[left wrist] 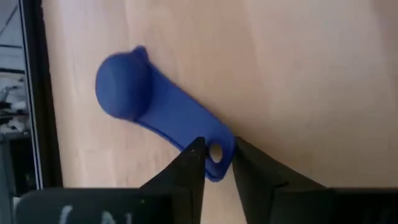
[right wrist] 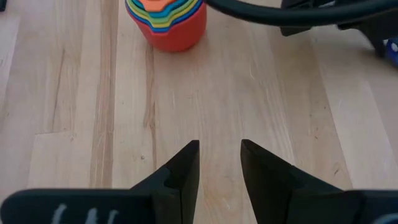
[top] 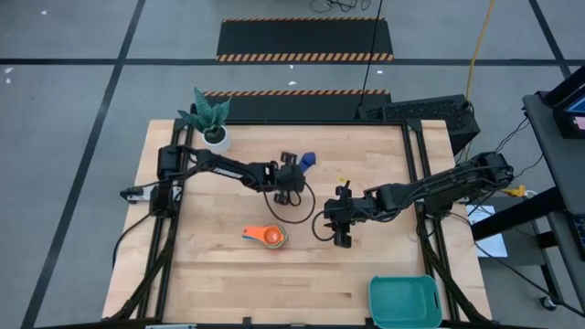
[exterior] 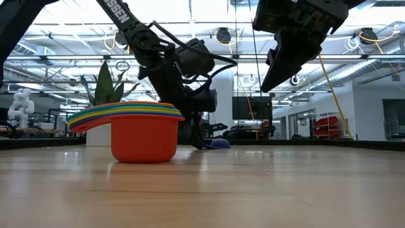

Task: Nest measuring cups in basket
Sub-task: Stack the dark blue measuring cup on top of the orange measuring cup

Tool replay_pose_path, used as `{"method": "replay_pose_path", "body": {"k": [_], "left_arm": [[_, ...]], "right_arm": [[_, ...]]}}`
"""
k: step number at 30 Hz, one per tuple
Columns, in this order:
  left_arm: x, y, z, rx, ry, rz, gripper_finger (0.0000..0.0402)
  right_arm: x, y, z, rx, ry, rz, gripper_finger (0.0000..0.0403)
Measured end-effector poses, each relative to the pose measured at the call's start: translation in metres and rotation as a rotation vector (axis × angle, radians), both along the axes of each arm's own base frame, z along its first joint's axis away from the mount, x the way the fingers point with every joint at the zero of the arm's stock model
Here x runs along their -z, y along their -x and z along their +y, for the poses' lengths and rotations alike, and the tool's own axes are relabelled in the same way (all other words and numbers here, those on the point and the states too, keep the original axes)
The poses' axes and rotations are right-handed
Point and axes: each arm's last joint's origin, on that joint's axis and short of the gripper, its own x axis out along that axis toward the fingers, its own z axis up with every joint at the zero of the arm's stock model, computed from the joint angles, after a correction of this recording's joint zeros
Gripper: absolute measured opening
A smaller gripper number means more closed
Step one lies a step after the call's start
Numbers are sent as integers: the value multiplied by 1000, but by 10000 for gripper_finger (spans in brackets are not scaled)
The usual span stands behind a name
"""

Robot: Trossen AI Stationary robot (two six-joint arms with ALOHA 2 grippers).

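Note:
A small dark blue measuring cup (left wrist: pixel 121 84) lies bowl-down on the table, beyond the middle toward the far edge (top: pixel 309 160). My left gripper (left wrist: pixel 216 148) is at its handle end, closing on it. A stack of nested measuring cups (top: pixel 267 236), red outermost with several coloured rims inside (exterior: pixel 142 133), stands on its base nearer the near edge. My right gripper (right wrist: pixel 219 149) is open and hovers above bare table right of the stack (top: pixel 343 236). The teal basket (top: pixel 404 302) sits at the near right corner. My left gripper is closing on the free end of the blue cup's flat handle (left wrist: pixel 219 163), at its hanging hole, with the two fingertips (left wrist: pixel 198 152). The fingers lie at an angle to the handle. The cup's domed bowl (left wrist: pixel 118 81) lies low at the tabletop, seen in the low view (exterior: pixel 219 144).
A white pot with a green plant (top: pixel 215 135) stands at the far left corner. Black cables (top: pixel 302 206) loop over the table between the two grippers. Dark frame rails (top: pixel 422 174) run along the table's sides. Bare wood lies between the stack and the basket.

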Motion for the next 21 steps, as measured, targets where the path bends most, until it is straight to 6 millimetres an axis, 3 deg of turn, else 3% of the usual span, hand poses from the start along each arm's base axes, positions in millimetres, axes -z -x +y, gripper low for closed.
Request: {"method": "replay_pose_path", "body": {"k": [5, 12, 16, 21], "left_arm": [[-1, -1, 0, 0, -20, -7, 13], [-7, -1, -10, -27, -113, 2, 8], [-30, 1, -19, -33, -85, -78, 9], [-75, 10, -29, 6, 73, -232, 6]], "right_arm": [[0, 0, 0, -1, 0, 0, 112], [0, 0, 0, -4, 3, 0, 112], [1, 2, -1, 3, 24, 19, 112], [-1, 12, -6, 94, 94, 72, 112]]}}
